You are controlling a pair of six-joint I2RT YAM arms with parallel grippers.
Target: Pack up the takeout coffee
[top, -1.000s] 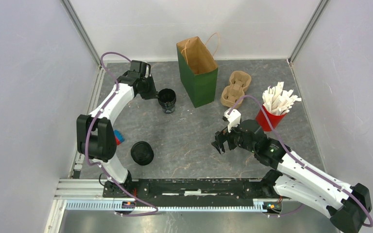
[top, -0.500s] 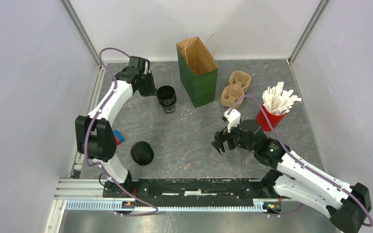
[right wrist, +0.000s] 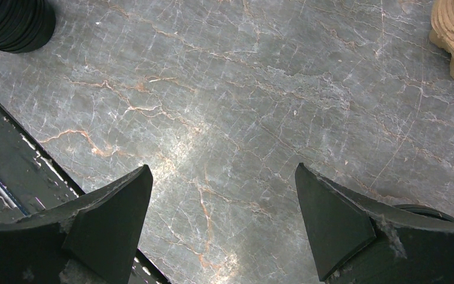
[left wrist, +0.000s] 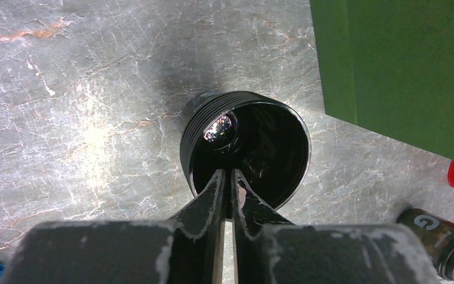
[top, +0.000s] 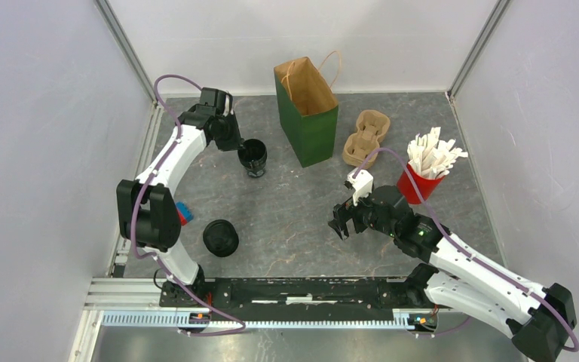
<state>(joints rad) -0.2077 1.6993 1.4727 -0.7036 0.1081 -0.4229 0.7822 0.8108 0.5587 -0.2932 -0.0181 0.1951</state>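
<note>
A black takeout coffee cup [top: 253, 157] without a lid stands left of the green paper bag [top: 307, 113]. My left gripper [top: 239, 146] is shut over its near rim. In the left wrist view the cup's open mouth [left wrist: 260, 142] faces the camera, and the left gripper [left wrist: 227, 173] reaches over the rim with its fingers together. A stack of black lids stands near the left arm's base; its ribbed side [right wrist: 12, 23] shows in the right wrist view. My right gripper [top: 340, 225] hovers open over bare tabletop, and the right gripper [right wrist: 221, 171] holds nothing.
A tan pulp cup carrier [top: 366, 138] lies right of the bag, with a red cup of white packets [top: 422, 181] beside it. A small blue object [top: 184, 213] sits by the left arm. The bag's green side [left wrist: 402, 65] stands close to the open cup.
The open cup has moved a little to the left, away from the bag. The right arm has not moved.
</note>
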